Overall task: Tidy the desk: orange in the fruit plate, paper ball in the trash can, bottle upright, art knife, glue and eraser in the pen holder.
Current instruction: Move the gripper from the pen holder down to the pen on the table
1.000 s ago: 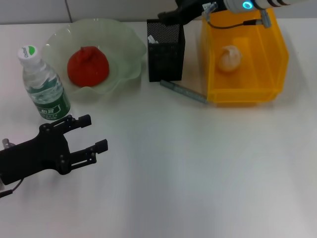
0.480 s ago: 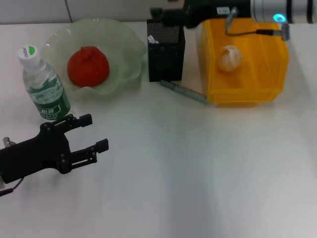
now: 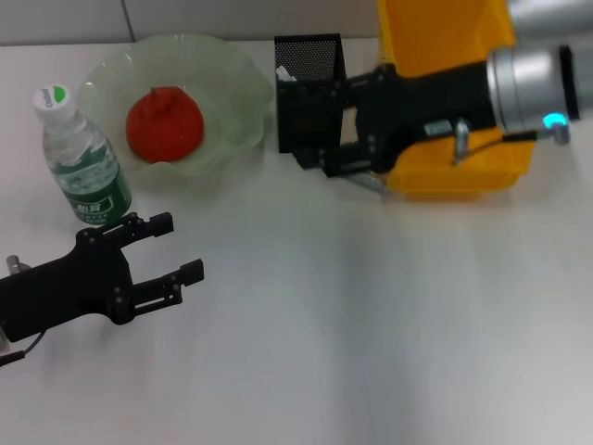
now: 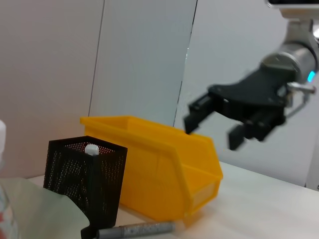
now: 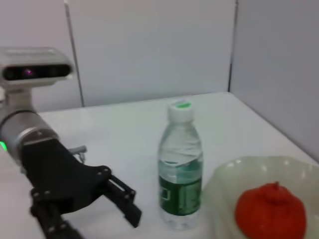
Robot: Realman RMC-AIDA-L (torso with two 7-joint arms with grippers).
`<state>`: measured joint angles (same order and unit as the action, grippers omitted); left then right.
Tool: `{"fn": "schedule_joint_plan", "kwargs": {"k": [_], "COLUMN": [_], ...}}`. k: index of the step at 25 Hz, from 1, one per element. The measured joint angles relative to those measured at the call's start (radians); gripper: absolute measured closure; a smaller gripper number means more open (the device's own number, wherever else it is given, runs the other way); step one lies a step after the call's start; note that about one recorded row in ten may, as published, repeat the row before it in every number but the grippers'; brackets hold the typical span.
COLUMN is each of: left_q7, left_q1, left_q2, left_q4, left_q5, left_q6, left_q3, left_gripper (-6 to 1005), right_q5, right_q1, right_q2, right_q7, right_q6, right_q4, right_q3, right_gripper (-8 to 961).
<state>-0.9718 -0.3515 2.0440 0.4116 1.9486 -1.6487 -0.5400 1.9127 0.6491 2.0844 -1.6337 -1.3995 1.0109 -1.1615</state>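
Tabletop [image 3: 371,352] clutter is mostly sorted from where I sit: largest first, the yellow trash can [image 3: 435,28] stands at the far right, its inside now covered by my right arm, so I can't see the paper ball. Next, the fruit plate [image 3: 232,74] at far left holds the orange [image 3: 164,122], resting in the dish where it can't roll. The bottle [image 3: 82,159] stands upright just beside the plate, cap up. The black mesh pen holder [image 3: 310,88] sits between plate and trash can, with something white poking up inside; I can't tell whether it's the glue or the eraser. Smallest, the grey art knife [image 4: 137,230] lies flat against the foot of the trash can, largely hidden in the head view by the right gripper [image 3: 320,125], which hangs high over it, fingers spread and empty, I judge lining up for a pickup. The left gripper [image 3: 167,248] waits near the bottle, fingers apart, holding nothing.
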Motion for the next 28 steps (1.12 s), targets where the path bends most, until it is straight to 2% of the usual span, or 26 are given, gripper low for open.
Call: {"fn": "schedule_joint_plan", "kwargs": {"k": [2, 3, 8, 12, 18, 22, 24, 28], "left_q7": [0.0, 0.0, 0.001, -0.002, -0.003, 0.004, 0.007, 0.002], "left_q1": [-0.003, -0.003, -0.008, -0.019, -0.043, -0.094, -0.107, -0.185], "left_q2": [0.0, 0.0, 0.002, 0.002, 0.005, 0.02, 0.021, 0.023], "left_q4": [0.001, 0.001, 0.001, 0.001, 0.001, 0.014, 0.016, 0.019], "left_q5": [-0.001, -0.001, -0.004, -0.004, -0.001, -0.001, -0.001, 0.0], "left_q6": [0.0, 0.0, 0.0, -0.008, -0.036, -0.049, -0.047, -0.022], "left_q3": [0.0, 0.0, 0.0, 0.0, -0.001, -0.017, -0.022, -0.038], "left_gripper": [198, 198, 198, 198, 198, 198, 197, 197], "right_q5": [-0.093, -0.093, -0.19, -0.196, -0.196, -0.197, -0.197, -0.198], "right_q1": [-0.065, -0.065, -0.153, -0.198, -0.223, -0.261, -0.268, -0.28], "right_q2": [-0.001, -0.001, -0.005, -0.006, -0.006, -0.006, -0.006, -0.006], "right_q7": [0.117, 0.117, 0.319, 0.452, 0.586, 0.624, 0.626, 0.646], "right_q6": [-0.027, -0.027, -0.107, -0.128, -0.133, -0.143, -0.144, -0.144], "right_q4": [-0.045, -0.045, -0.162, -0.286, -0.412, -0.44, -0.442, -0.467], "right_q3": [-0.004, -0.004, 0.017, 0.08, 0.15, 0.177, 0.178, 0.183], "right_gripper": [324, 324, 324, 324, 324, 324, 324, 324]}}
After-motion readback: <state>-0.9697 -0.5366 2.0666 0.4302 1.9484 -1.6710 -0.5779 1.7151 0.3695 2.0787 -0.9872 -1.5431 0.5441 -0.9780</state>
